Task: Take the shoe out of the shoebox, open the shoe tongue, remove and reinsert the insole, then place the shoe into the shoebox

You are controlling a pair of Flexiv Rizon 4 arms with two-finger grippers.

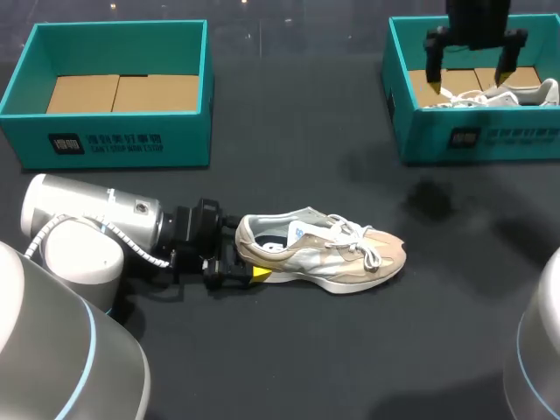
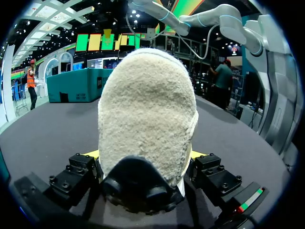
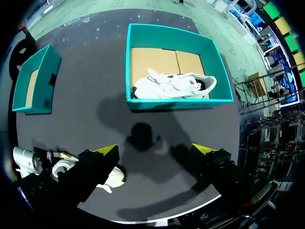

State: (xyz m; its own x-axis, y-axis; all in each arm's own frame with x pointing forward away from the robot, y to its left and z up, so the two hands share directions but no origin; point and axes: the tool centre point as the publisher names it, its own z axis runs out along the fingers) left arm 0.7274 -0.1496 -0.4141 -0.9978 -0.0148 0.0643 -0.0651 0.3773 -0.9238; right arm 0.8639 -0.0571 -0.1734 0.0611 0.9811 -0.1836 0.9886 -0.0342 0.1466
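Note:
A beige and white shoe [image 1: 328, 249] lies on its sole on the dark table, toe to the right. My left gripper [image 1: 238, 267] sits at its heel. In the left wrist view the fuzzy beige heel [image 2: 147, 114] fills the space between the wide-apart fingers of the left gripper [image 2: 144, 155]; I see no clamping. My right gripper [image 1: 469, 83] hangs open and empty above the table in front of the right teal shoebox [image 1: 398, 105], which holds a white shoe [image 1: 503, 96]. From the right wrist view, that white shoe [image 3: 174, 86] lies well ahead of the right gripper [image 3: 156, 150].
A second teal shoebox [image 1: 114, 144] stands at the back left with only cardboard on its bottom. Open dark tabletop lies between the boxes and around the beige shoe. My left arm [image 1: 87, 227] lies low along the table's front left.

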